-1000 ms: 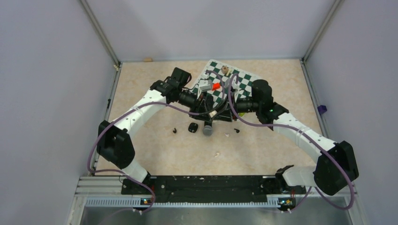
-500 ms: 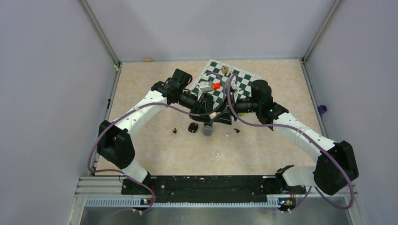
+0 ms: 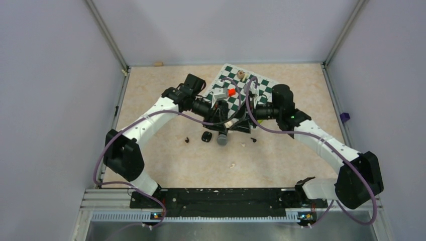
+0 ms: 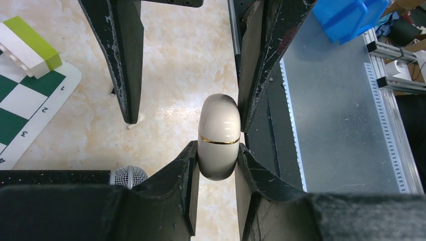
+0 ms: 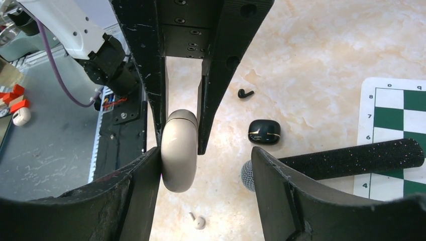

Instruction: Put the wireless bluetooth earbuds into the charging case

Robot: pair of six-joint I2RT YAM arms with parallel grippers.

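Grip is the whole story right now: my left jaws are clenched on the off-white charging case [image 4: 218, 120], pinching the half nearer that wrist and, as far as I can judge, keeping it clear of the bench [image 5: 311, 45]. That leaves the far half exposed to the other arm. The case looks closed, its halves meeting at the gold seam. My right jaws stand spread around the same case. One finger [image 5: 145, 175] lies against its side and the other is well apart, so they grasp nothing. I reckon they are placed there to work the lid open, since no bud can go in before it lifts. None of the earbuds is in a case yet. In the right wrist view an off-white earbud [image 5: 198, 221] lies on the bench at 5 o'clock from the held case. A black earbud [image 5: 245, 93] lies at 2 o'clock, and a closed black case [image 5: 264, 131] at 3 o'clock, near the microphone [image 5: 341, 155]. From above, another black earbud [image 3: 253, 140] sits at 3 o'clock from the microphone head. A pale speck [image 3: 232, 164] at 5 o'clock from it may be the fourth.
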